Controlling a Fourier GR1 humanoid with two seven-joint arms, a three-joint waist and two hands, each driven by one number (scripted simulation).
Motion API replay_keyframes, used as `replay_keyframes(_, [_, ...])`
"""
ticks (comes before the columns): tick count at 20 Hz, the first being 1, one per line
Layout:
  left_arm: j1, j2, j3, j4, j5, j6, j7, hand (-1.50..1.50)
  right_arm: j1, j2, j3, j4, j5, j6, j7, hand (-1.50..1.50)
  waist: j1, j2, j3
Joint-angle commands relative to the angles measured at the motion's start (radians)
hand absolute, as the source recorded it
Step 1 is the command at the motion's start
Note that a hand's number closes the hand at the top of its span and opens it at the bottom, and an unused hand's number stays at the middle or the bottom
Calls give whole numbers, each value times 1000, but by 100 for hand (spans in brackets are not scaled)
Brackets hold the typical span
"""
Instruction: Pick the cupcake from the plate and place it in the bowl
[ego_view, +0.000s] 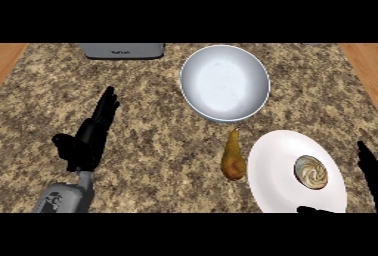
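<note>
Cupcake (311, 172) sits on the plate (273, 165) toward its right rim, right hand (366, 162) spread open alongside.

Kitchen. Indicated by speckled stone-pattern table (148, 130) with wooden edging (10, 56) at both sides, grey appliance (122, 50) at far edge, and tableware with food: bowl (225, 82), plate (272, 172), pear (233, 160), cupcake (311, 172).

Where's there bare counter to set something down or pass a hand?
Bare counter lies between the left hand and the pear, and left of the bowl below the grey box. The right side is crowded: bowl, pear and the plate with the cupcake sit close, the right hand beside the plate.
</note>
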Motion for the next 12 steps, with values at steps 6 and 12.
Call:
replay_keyframes(6, [14,6,61,-4,-6,-66,3,0,37,87,-29,-22,-55,26,-106,-150,0,0,0])
replay_keyframes(12, [12,-79,24,-19,-79,-20,-5,0,0,127,-66,66,-76,50,-120,-150,1,0,0])
